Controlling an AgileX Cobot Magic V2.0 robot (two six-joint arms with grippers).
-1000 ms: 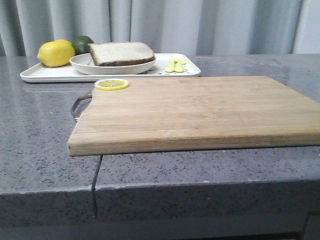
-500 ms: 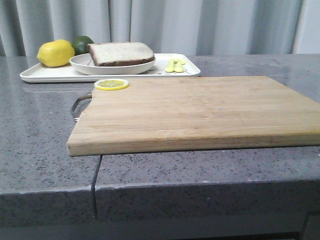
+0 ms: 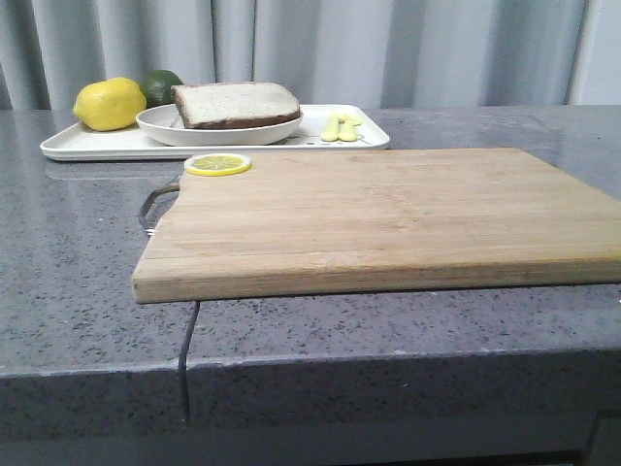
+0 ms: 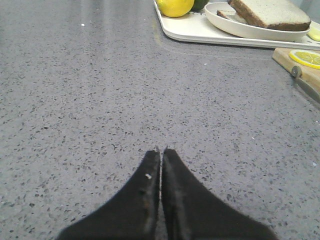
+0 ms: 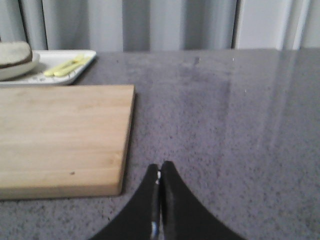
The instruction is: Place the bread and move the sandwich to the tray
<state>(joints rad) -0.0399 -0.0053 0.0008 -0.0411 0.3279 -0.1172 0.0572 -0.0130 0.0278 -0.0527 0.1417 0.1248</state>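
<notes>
A thick slice of white bread [image 3: 236, 103] with a dark crust lies on top of the sandwich in the round white dish [image 3: 160, 124]. The dish stands on the white tray [image 3: 97, 144] at the back left. No egg shows. The left wrist view shows the bread [image 4: 270, 12], dish [image 4: 250, 31] and tray [image 4: 185, 31] far ahead of my left gripper [image 4: 161, 150], which is shut and empty over bare counter. My right gripper [image 5: 160, 167] is shut and empty over the counter, beside the cutting board's near corner [image 5: 60, 130]. Neither gripper shows in the front view.
A large wooden cutting board [image 3: 388, 214] with a metal handle [image 3: 155, 199] fills the middle of the counter. A lemon slice [image 3: 217, 164] lies on its back left corner. A lemon [image 3: 109, 103] and a lime [image 3: 160, 83] sit on the tray, across the dish from its printed yellow figure [image 3: 340, 126].
</notes>
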